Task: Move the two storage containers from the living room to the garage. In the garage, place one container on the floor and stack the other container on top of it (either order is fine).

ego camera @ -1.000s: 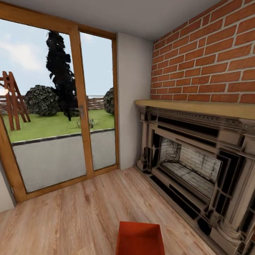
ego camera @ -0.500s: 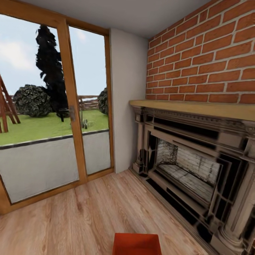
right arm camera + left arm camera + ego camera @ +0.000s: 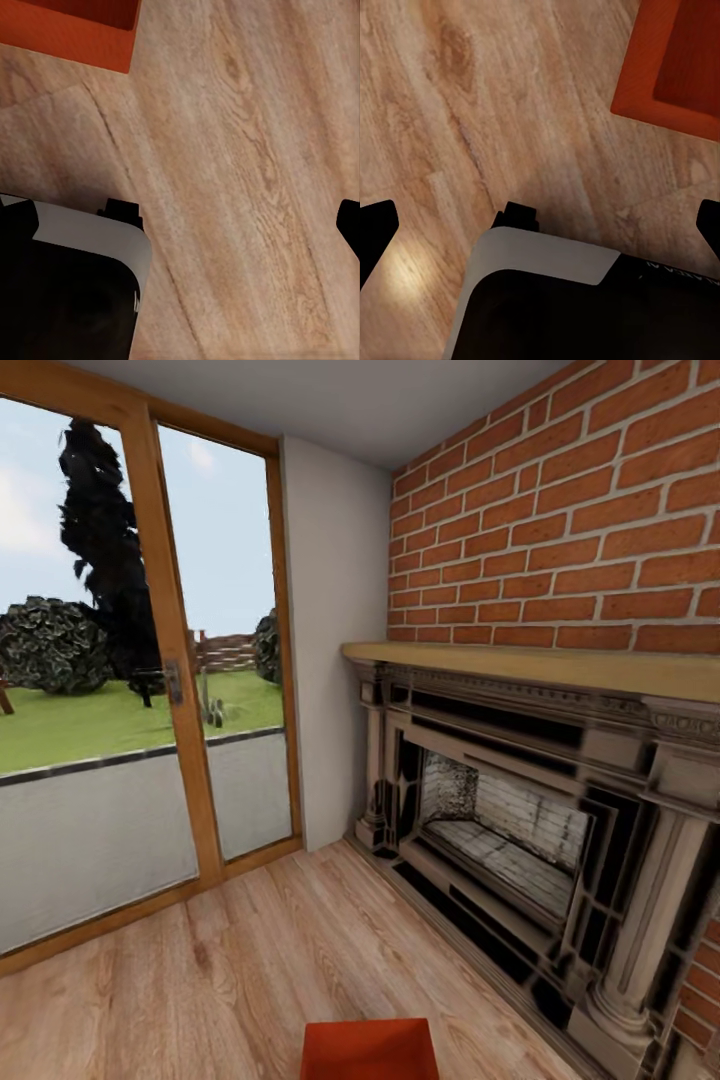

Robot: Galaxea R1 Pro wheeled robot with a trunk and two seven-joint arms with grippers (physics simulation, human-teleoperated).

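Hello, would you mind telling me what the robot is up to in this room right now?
The robot is in the living room, facing the red-brick fireplace beside a glazed wooden door. One orange-red rectangular storage container sits low in front of it over the light wood-plank floor. Both grippers hang open above the floor, and neither is gripping the container.

One orange-red storage container rests upright on the light wood-plank floor of the living room, near the red-brick fireplace. It is rectangular, thin-walled and lidless, with the open top facing up. The left wrist view shows one corner, the interior darker than the rim.
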